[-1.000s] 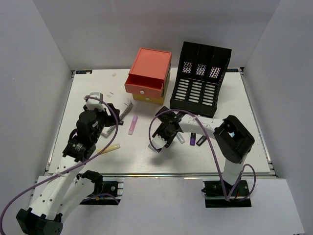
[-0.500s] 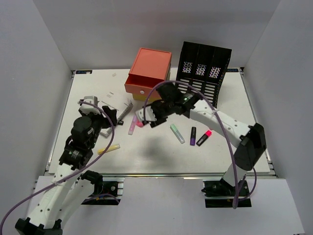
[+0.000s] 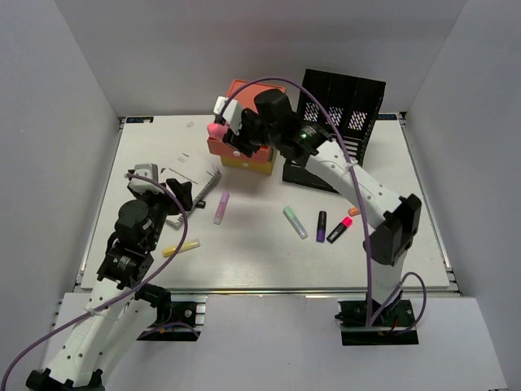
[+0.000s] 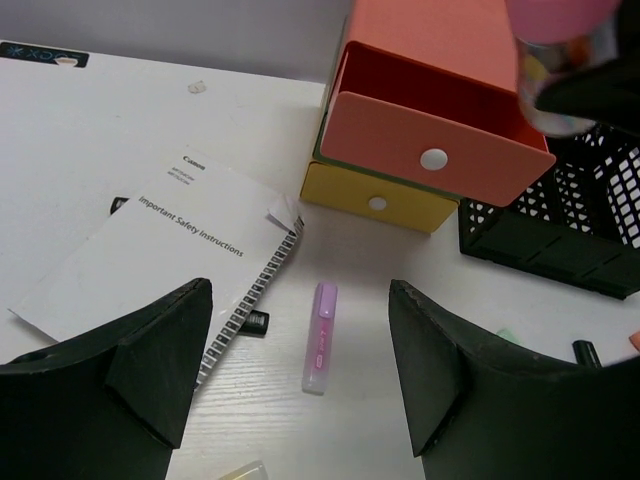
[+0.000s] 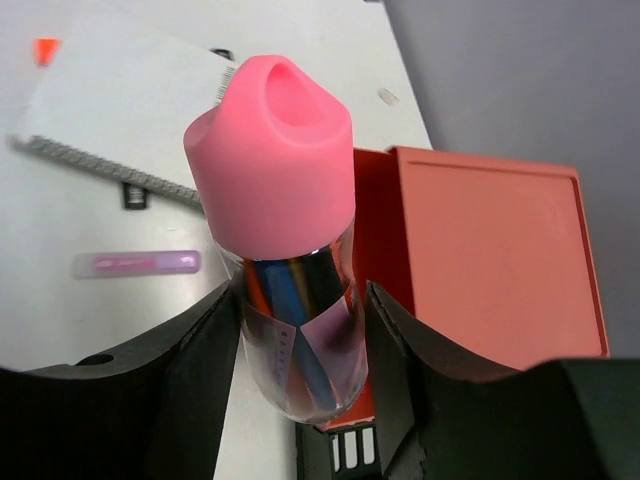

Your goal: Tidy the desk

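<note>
The white desk (image 3: pixel 260 257) carries scattered stationery. My right gripper (image 3: pixel 234 130) is shut on a clear tube with a pink cap (image 3: pixel 216 128) and holds it in the air at the left front of the open orange top drawer (image 3: pixel 241 140). In the right wrist view the tube (image 5: pixel 282 190) stands between my fingers (image 5: pixel 205 370), beside the orange box (image 5: pixel 480 250). My left gripper (image 4: pixel 298 300) is open and empty above a purple highlighter (image 4: pixel 320 335), which also shows in the top view (image 3: pixel 221 208).
A three-drawer orange, green and yellow box stands at the back, next to a black file rack (image 3: pixel 334 130). A spiral booklet (image 3: pixel 189 175) lies left. A yellow highlighter (image 3: pixel 181 248), a green one (image 3: pixel 295 221), a dark purple one (image 3: pixel 321 226) and a pink-black one (image 3: pixel 340 229) lie on the desk.
My right arm has swung from the desk's middle up and back to the open orange drawer, carrying the pink-capped tube. My left gripper has drawn back slightly.
</note>
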